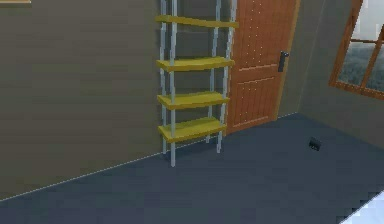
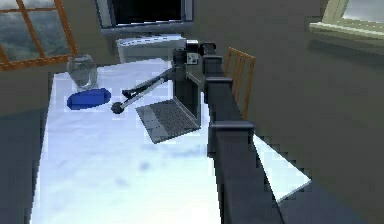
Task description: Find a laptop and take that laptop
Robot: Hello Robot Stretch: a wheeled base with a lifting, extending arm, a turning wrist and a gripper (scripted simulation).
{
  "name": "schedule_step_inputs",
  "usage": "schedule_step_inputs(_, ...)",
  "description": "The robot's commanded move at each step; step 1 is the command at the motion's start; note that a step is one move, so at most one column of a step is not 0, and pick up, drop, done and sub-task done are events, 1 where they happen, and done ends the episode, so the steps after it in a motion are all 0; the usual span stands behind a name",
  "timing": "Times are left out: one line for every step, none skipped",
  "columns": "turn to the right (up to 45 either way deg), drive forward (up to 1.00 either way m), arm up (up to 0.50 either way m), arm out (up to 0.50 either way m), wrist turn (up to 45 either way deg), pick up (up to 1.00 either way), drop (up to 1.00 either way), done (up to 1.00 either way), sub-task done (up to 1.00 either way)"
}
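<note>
1. Broadly, a white table [image 2: 90,170] spreads across the arm side view's left and middle, running from near to far.
2. The dark arm [image 2: 235,150] rises from the near edge, right of the middle, over the table's right part.
3. Ahead, in the forward view, a shelf [image 1: 192,98] with yellow boards stands left of a wooden door [image 1: 258,60].
4. A wooden chair [image 2: 241,72] stands at the table's far right, beyond the arm.
5. The laptop [image 2: 168,118] lies on the table with its lid up, just left of the arm.
6. The gripper [image 2: 124,102] reaches left and nearer from the arm's far end. Its thin fingers [image 2: 150,87] slant past the laptop's far left side, and the tips end just left of the laptop. Whether they touch the laptop, how the fingers are set, and whether they hold anything cannot be told.
7. A blue plate [image 2: 88,99] lies just left of the tips.
8. A glass bowl [image 2: 82,70] stands just beyond the plate.
</note>
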Motion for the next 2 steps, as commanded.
schedule_step_inputs(0.0, 0.00, 0.00, 0.00, 39.0, 0.00, 0.00, 0.00, 0.00)
schedule_step_inputs(0.0, 0.00, -0.30, 0.00, 0.0, 0.00, 0.00, 0.00, 0.00)
